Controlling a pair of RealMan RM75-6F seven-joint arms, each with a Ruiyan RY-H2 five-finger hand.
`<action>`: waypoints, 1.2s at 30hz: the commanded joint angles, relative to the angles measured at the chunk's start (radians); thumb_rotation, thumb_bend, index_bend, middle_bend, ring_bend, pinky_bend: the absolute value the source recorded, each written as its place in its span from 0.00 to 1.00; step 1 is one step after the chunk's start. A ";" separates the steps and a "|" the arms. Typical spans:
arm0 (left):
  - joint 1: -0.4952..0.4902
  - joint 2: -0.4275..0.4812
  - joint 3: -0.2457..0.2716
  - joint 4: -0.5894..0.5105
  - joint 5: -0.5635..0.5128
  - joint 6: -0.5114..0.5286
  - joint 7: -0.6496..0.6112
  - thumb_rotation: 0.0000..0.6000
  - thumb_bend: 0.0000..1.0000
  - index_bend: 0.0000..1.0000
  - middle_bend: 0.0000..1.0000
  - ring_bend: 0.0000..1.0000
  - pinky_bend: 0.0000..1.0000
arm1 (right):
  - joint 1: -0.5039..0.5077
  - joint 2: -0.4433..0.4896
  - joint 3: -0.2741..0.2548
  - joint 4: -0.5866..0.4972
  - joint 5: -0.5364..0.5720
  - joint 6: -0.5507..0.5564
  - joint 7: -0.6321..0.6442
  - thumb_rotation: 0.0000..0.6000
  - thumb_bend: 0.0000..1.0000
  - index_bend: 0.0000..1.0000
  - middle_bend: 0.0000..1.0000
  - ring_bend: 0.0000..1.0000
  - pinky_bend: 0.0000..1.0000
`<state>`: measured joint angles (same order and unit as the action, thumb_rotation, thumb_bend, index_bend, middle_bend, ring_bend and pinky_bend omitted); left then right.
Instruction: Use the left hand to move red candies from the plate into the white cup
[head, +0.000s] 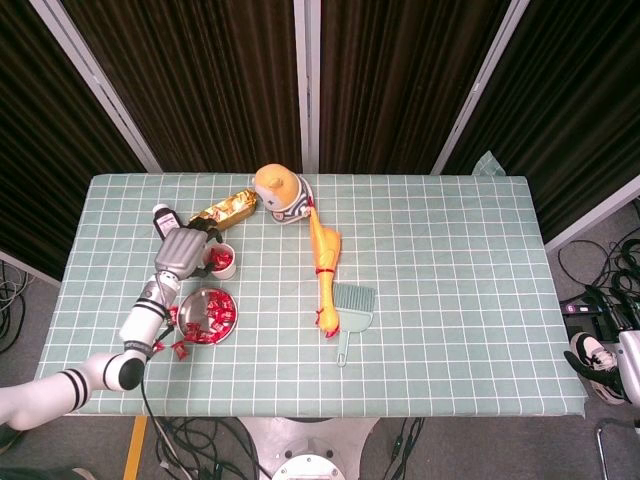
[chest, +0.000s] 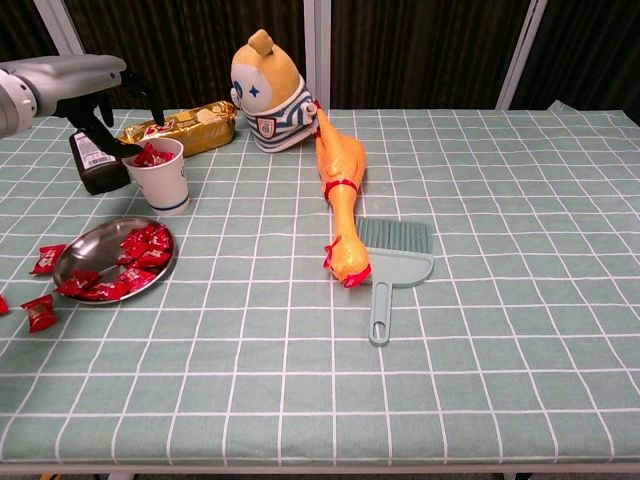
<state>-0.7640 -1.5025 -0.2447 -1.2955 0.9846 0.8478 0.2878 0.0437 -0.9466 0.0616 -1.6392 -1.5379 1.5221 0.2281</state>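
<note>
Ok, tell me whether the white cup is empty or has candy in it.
Not empty. The white cup stands upright with red candies showing at its rim; the left hand hovers over it.

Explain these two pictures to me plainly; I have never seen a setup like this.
A two-armed robot works at a table with a green checked cloth. One picture looks down from its head, the other forward from its chest. The left robot hand hovers at the white paper cup, which holds red candies; whether it grips one is unclear. Nearby lie a round metal plate of red candies, a dark bottle, a gold packet, a plush toy, a rubber chicken and a teal dustpan. The right robot hand waits beside the table.
</note>
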 joint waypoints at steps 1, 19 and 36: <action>0.027 0.032 0.001 -0.045 0.031 0.058 -0.025 1.00 0.34 0.37 0.27 0.17 0.38 | -0.001 0.001 0.000 -0.001 -0.002 0.002 0.000 1.00 0.10 0.10 0.24 0.08 0.34; 0.228 0.232 0.199 -0.142 0.345 0.226 -0.209 1.00 0.23 0.44 0.99 0.93 1.00 | 0.007 -0.002 -0.003 0.002 -0.028 0.007 0.009 1.00 0.10 0.10 0.24 0.08 0.34; 0.209 0.268 0.303 -0.164 0.338 -0.021 -0.248 1.00 0.41 0.38 1.00 1.00 1.00 | 0.008 -0.004 -0.006 -0.004 -0.038 0.013 0.006 1.00 0.10 0.11 0.25 0.08 0.35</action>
<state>-0.5509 -1.2347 0.0547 -1.4574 1.3278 0.8345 0.0373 0.0511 -0.9499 0.0552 -1.6432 -1.5757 1.5352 0.2343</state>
